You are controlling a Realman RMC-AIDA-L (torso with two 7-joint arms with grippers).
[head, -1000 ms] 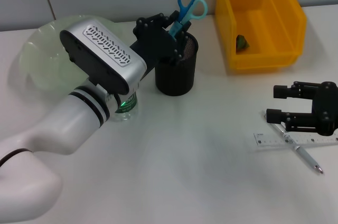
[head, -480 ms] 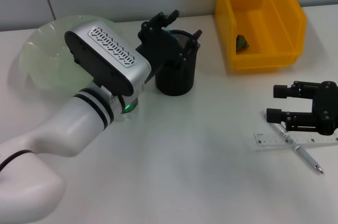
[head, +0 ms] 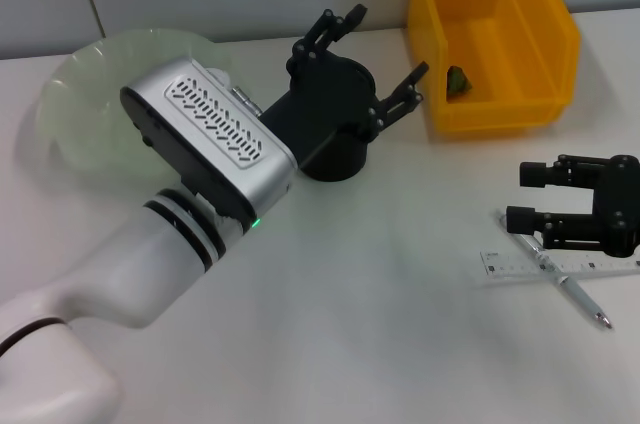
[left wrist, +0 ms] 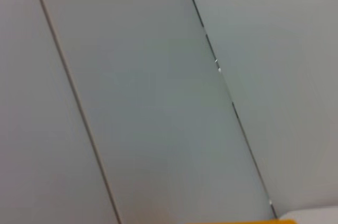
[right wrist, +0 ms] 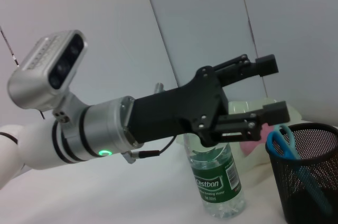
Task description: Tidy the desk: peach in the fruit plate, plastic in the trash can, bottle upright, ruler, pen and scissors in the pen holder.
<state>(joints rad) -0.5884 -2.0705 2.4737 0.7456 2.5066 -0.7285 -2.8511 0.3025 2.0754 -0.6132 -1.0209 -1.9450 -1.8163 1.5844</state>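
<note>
Currently, for your log: left end effector (head: 372, 61) fingers spread wide, empty, raised above pen holder (right wrist: 308, 174). Scissors (right wrist: 288, 147) already in holder, handles up; bottle (right wrist: 217, 176) upright just beside it. Right end effector (head: 540, 197) jaws parted, holding nothing, well above table (head: 380, 304), nearer arm for what's left. Pen (head: 565, 284) and ruler (head: 560, 264) lie crossed under it, ruler's long axis running left-right, pen diagonal. Yellow bin (head: 490, 39) behind.
</note>
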